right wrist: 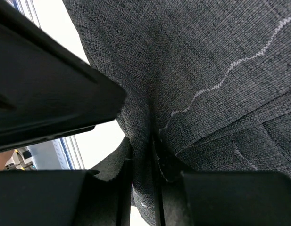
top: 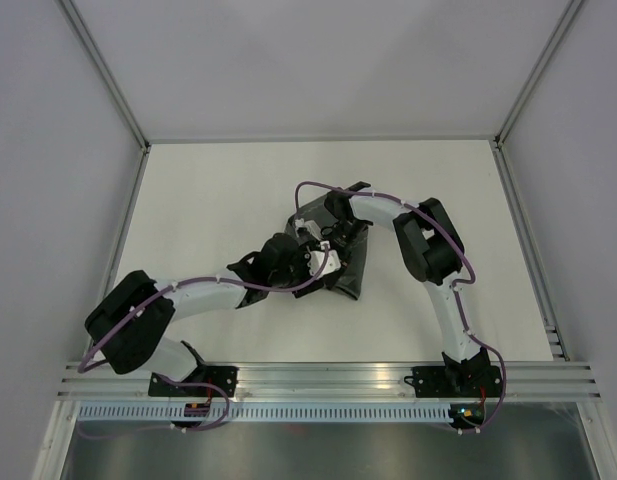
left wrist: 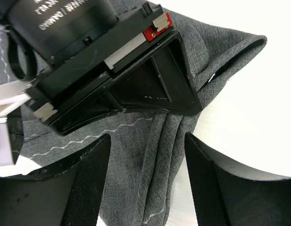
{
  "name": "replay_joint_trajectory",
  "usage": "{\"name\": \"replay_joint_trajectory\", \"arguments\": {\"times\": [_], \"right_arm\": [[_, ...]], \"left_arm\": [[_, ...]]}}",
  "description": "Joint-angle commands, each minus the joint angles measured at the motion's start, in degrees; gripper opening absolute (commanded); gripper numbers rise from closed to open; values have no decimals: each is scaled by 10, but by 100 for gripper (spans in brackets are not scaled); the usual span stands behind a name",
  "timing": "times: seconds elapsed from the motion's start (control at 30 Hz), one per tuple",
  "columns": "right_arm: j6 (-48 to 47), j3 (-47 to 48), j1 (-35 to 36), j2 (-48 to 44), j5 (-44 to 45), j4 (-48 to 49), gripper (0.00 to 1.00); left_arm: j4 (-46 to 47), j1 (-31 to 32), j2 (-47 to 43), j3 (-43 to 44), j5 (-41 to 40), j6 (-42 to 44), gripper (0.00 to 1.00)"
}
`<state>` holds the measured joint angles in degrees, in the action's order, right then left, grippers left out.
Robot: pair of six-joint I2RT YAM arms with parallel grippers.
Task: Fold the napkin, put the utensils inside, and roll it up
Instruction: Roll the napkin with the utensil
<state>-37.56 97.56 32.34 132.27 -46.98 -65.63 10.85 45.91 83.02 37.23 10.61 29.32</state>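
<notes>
The dark grey napkin lies bunched in long folds at the middle of the white table. My right gripper comes in from the far side and is shut on a pinched ridge of the napkin, the cloth squeezed between its pads. My left gripper stands open just in front of it, one finger on the cloth and the other over bare table, straddling the napkin's folded edge without pressing it. The utensils are hidden.
The right arm's black wrist housing hangs close above the left fingers. A black flat part fills the upper left of the right wrist view. The aluminium rail runs along the near edge, with walls on three sides.
</notes>
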Motion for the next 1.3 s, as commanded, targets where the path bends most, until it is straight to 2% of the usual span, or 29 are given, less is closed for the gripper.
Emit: {"name": "replay_joint_trajectory", "arguments": {"times": [0.0, 0.67, 1.03, 1.17, 1.23, 1.27], "right_arm": [[-39, -12, -2, 50, 87, 20, 1], [-41, -1, -10, 65, 85, 12, 1], [-42, 1, -12, 74, 81, 11, 0], [-44, 0, -14, 75, 80, 10, 0], [-45, 0, -15, 75, 80, 10, 1], [-45, -1, -16, 74, 79, 10, 0]], "left_arm": [[-26, 4, 16, 35, 15, 30, 69], [-159, 10, 87, 119, 59, 37, 70], [-185, 16, 133, 138, 9, 69, 67], [-181, 16, 142, 139, -3, 79, 61], [-181, 16, 144, 142, -3, 79, 53], [-183, 16, 145, 145, -2, 78, 42]]}}
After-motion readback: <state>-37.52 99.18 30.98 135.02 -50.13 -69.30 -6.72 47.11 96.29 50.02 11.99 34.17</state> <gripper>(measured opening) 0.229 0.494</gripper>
